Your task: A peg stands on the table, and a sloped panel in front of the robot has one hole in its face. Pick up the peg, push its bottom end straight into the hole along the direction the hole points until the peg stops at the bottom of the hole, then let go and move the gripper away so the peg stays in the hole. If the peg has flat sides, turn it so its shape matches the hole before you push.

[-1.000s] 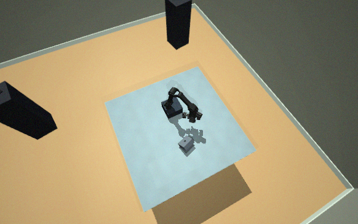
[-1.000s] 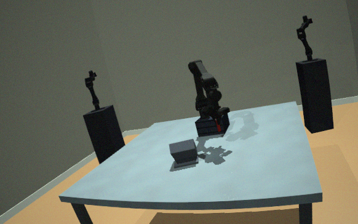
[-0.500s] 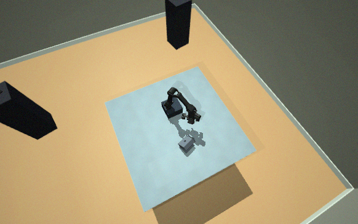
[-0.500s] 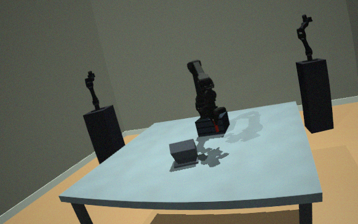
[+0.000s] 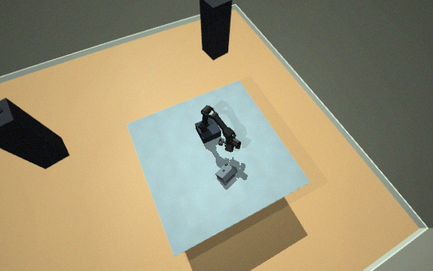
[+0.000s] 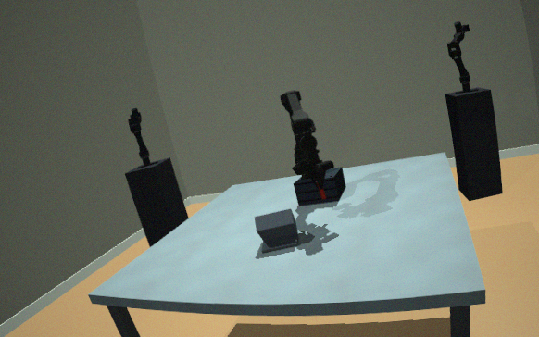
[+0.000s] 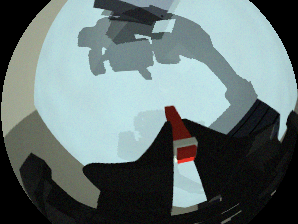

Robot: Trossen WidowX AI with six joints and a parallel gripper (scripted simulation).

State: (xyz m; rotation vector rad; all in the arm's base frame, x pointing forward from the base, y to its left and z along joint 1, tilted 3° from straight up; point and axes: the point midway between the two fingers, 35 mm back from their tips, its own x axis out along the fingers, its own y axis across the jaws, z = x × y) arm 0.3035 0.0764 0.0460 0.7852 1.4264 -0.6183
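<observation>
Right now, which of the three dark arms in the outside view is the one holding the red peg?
The middle arm, mounted on the table. Its fingers are shut on the red peg. The other two stand on tall pedestals off the table, holding nothing.
</observation>
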